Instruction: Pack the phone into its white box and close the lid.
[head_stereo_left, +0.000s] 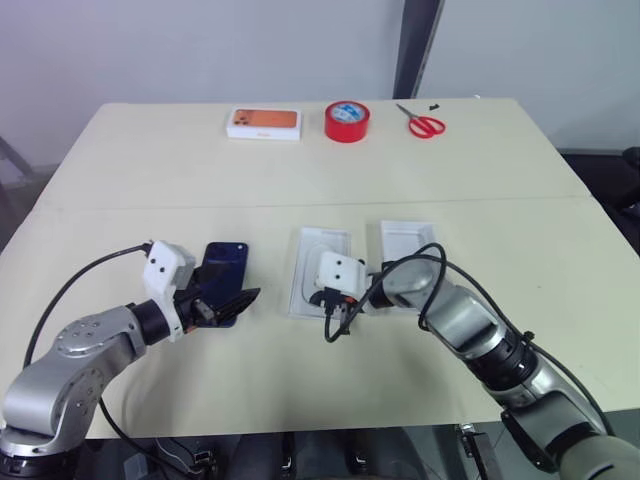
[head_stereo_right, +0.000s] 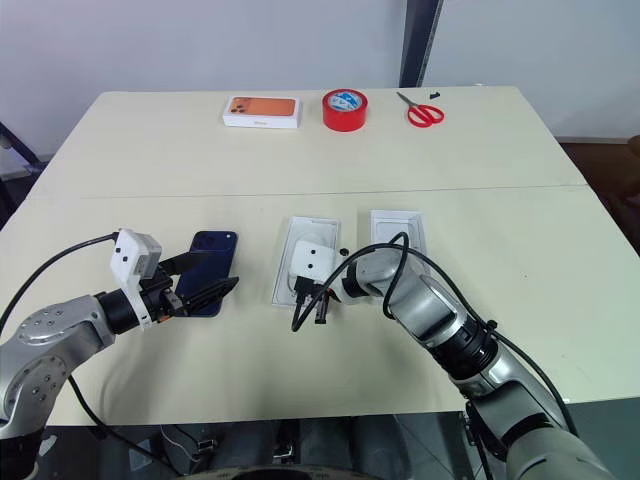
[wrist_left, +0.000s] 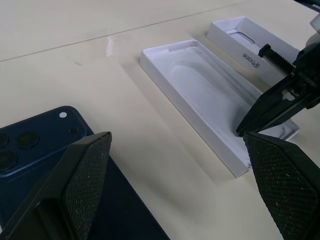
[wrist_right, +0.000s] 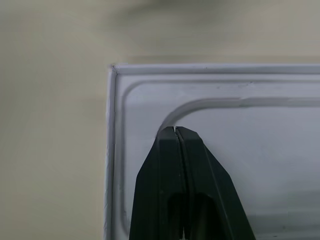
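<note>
Left eye view: the slim dark navy-blue phone (head_stereo_left: 224, 270) lies flat on the bench, long axis running away, directly under the left gripper (head_stereo_left: 232, 303), jaws apart; the right gripper (wrist_right: 176, 131), jaws together, pins the shallow white cardboard box (head_stereo_left: 320, 270) alongside.

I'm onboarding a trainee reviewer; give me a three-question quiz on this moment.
1. True or false: the phone already lies inside the white box.
2. Which gripper is shut: A) left gripper B) right gripper?
3. Fill in: the red tape roll stands between the orange-printed box and the ____.

Key: 1 false, it lies on the table beside the box; 2 B; 3 scissors.
</note>
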